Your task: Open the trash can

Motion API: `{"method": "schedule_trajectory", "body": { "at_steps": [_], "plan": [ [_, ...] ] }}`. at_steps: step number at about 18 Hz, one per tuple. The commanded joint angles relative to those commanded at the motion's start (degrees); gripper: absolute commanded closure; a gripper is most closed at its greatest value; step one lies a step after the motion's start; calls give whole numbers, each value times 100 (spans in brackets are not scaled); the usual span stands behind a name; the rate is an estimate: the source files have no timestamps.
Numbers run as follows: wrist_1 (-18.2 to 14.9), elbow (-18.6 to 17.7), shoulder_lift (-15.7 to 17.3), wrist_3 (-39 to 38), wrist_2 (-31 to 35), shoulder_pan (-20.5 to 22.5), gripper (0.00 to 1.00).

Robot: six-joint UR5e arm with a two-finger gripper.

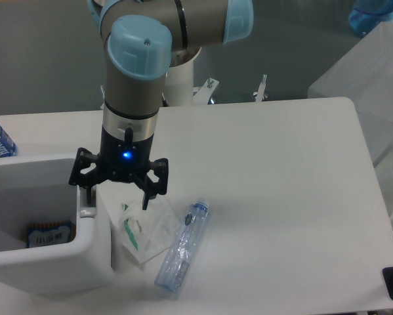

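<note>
At the table's left edge: large white boxy plastic trash can (84, 259), lid gone from view, interior exposed; I judge the opening done. Black two-finger gripper (116, 201), jaws spread, empty, one finger at the small grey push tab (85, 211).

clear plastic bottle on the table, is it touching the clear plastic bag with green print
Touching. In the fixed camera view the clear plastic bottle lies along the right edge of the clear plastic bag with green print, overlapping it with no gap showing.
</note>
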Motion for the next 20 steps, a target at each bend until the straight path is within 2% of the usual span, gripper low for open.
{"method": "schedule_trajectory", "body": {
  "at_steps": [3,7,11,17,20],
  "plan": [
    [0,149,17,0,0,0,0],
    [44,702,0,219,9,140,0],
    [106,703,35,1464,288,693,0],
    [-105,633,53,3486,1747,1467,0],
    [-141,545,53,4348,1863,1862,0]
  ]
}}
